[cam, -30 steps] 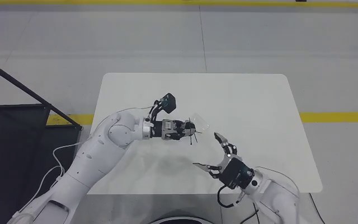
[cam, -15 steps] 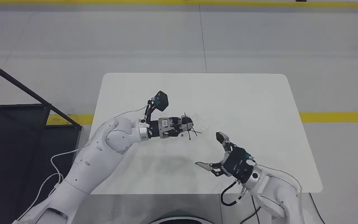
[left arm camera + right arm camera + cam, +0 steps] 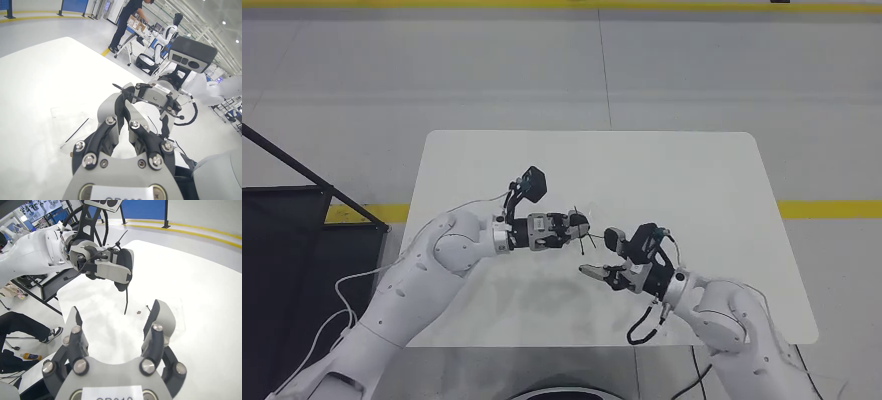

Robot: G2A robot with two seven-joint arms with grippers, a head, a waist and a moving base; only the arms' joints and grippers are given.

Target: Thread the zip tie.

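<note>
The left arm's fingers [image 3: 113, 271] are clamped tight on two linked black zip ties [image 3: 126, 298], one tail hanging below them over the counter [image 3: 189, 285], while the right arm's fingers [image 3: 162, 315] stand spread wide nearby, facing that tail.

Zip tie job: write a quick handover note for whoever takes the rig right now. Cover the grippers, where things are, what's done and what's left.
Left gripper: shut on two linked black zip ties, held above the white table, one end hanging loose below the fingers.
Right gripper: open and empty, close by, fingers pointed toward that hanging end.
A third zip tie lies on a clear sheet on the table.
Done: two ties picked up, one passed through the other's head.
Left: threading looks unfinished. The open gripper probably takes the loose end next.
</note>
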